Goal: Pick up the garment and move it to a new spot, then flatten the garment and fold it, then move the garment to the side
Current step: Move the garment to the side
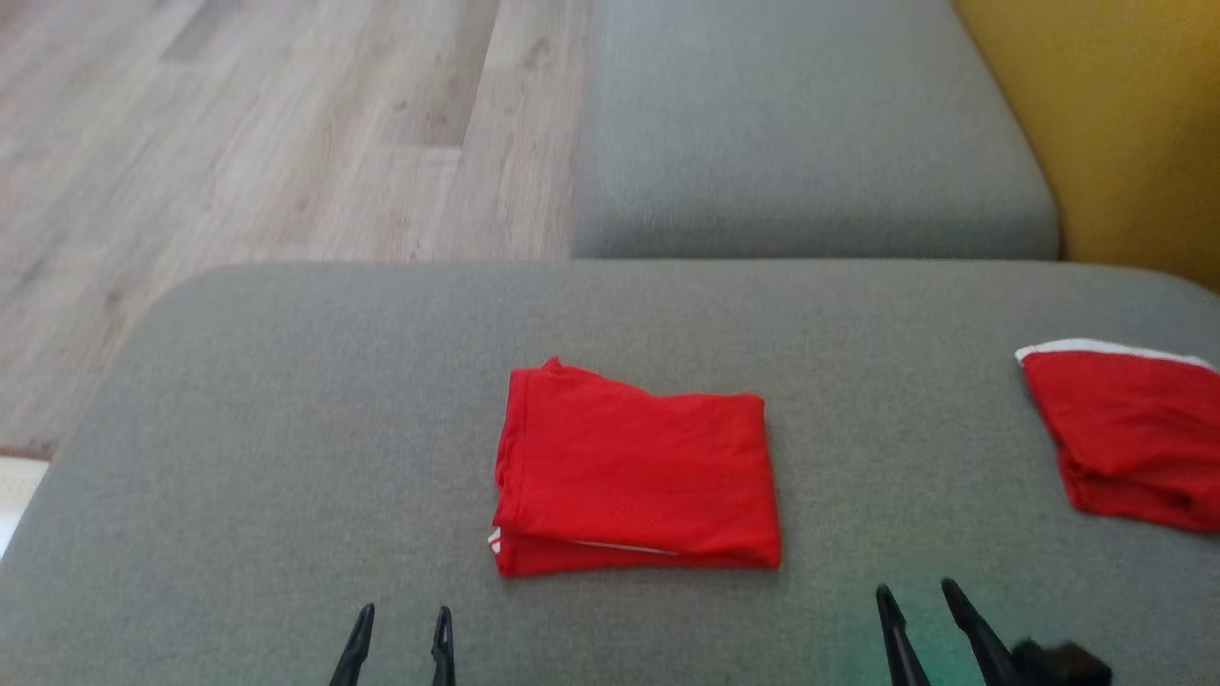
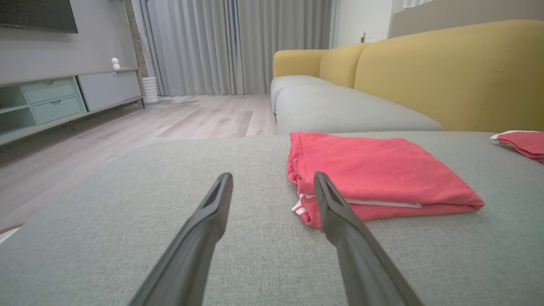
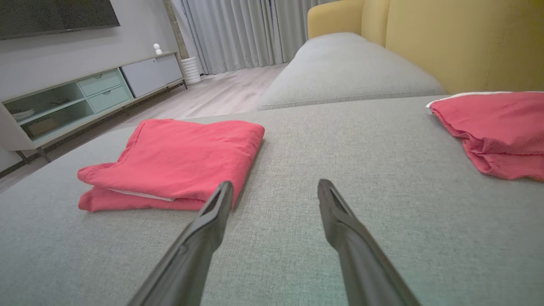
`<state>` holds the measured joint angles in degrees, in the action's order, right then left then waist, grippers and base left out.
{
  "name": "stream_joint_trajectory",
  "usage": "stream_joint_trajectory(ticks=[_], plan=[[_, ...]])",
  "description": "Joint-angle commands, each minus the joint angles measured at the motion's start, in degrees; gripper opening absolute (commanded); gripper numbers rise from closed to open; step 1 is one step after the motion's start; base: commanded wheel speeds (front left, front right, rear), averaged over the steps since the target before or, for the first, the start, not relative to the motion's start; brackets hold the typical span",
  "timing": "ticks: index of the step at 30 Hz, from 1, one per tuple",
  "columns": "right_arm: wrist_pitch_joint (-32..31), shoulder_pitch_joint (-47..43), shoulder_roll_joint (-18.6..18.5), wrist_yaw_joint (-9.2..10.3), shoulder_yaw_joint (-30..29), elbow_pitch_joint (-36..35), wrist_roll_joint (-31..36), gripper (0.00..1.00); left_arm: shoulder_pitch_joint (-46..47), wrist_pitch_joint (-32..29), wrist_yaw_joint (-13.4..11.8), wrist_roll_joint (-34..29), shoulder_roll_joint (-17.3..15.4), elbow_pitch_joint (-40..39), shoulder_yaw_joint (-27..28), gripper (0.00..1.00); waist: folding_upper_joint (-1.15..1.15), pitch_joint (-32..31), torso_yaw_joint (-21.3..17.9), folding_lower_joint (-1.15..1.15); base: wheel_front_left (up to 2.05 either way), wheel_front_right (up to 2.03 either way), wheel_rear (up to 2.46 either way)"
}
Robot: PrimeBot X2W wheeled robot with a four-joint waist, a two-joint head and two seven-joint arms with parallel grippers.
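Folded red garment (image 1: 634,476) lies on the grey cushion (image 1: 286,429), both grippers let go.
The left gripper (image 1: 405,612) and right gripper (image 1: 915,588) hover low over the cushion, fingers spread and holding nothing. The garment rests just ahead of them, between the two and nearer the left one. A second red garment (image 1: 1129,438) lies ahead of the right gripper, off to its outer side.

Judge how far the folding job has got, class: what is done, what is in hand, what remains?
Done: the red garment lies folded in the middle of the grey cushion. In hand: nothing; the left hand and right hand hang open, short of it. Left: moving it to the side.
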<state>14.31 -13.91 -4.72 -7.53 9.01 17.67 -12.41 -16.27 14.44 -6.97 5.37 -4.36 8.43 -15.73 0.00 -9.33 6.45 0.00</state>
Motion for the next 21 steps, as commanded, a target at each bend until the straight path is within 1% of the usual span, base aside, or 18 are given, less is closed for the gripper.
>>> stream_joint_trajectory(ticks=[1, 3, 7, 14, 17, 18, 21], plan=[[0.6, 5.8, -1.6, 0.04, 1.8, 0.6, -1.7, 1.0, 3.4, 0.6, 0.2, -0.4, 1.4, -1.6, 1.2, 1.0, 0.0, 1.8, 0.4, 0.0, 0.0, 0.0, 0.0], [-0.3, 8.6, -1.9, 0.04, 3.1, 3.3, -3.8, 1.0, 3.9, 0.6, 0.2, -0.4, 1.4, -1.5, 1.0, 1.0, 0.0, 3.0, 0.6, 0.0, 0.0, 0.0, 0.0], [-5.4, 14.7, -2.2, 0.04, 5.9, 7.1, -10.3, 1.0, 5.0, 0.6, 0.3, -0.3, 1.4, -1.2, 0.4, 1.0, 0.0, 5.1, 1.1, 0.0, 0.0, 0.0, 0.0], [-18.2, 23.4, -1.9, 0.04, 10.5, 11.5, -27.7, 1.0, 6.8, 0.6, 0.0, -0.4, 1.5, -0.7, -1.0, 1.0, 0.0, 7.0, 2.0, 0.0, 0.0, 0.0, 0.0], [-22.3, 25.8, -1.8, 0.04, 10.4, 14.1, -34.1, 1.0, 7.8, 0.6, 0.2, -0.7, 1.5, -0.6, -2.0, 1.0, 0.0, 7.5, 2.7, 0.0, 0.0, 0.0, 0.0], [-22.3, 25.8, -1.8, 0.04, 10.4, 14.1, -34.1, 1.0, 7.8, 0.6, 0.2, -0.7, 1.5, -0.6, -2.0, 1.0, 0.0, 7.5, 2.7, 0.0, 0.0, 0.0, 0.0], [-25.0, 27.7, -1.7, 0.04, 10.1, 16.6, -38.7, 1.0, 8.8, 0.6, 0.2, -0.6, 1.5, -0.6, -2.8, 1.0, 0.0, 8.0, 3.5, 0.0, 0.0, 0.0, 0.0]])
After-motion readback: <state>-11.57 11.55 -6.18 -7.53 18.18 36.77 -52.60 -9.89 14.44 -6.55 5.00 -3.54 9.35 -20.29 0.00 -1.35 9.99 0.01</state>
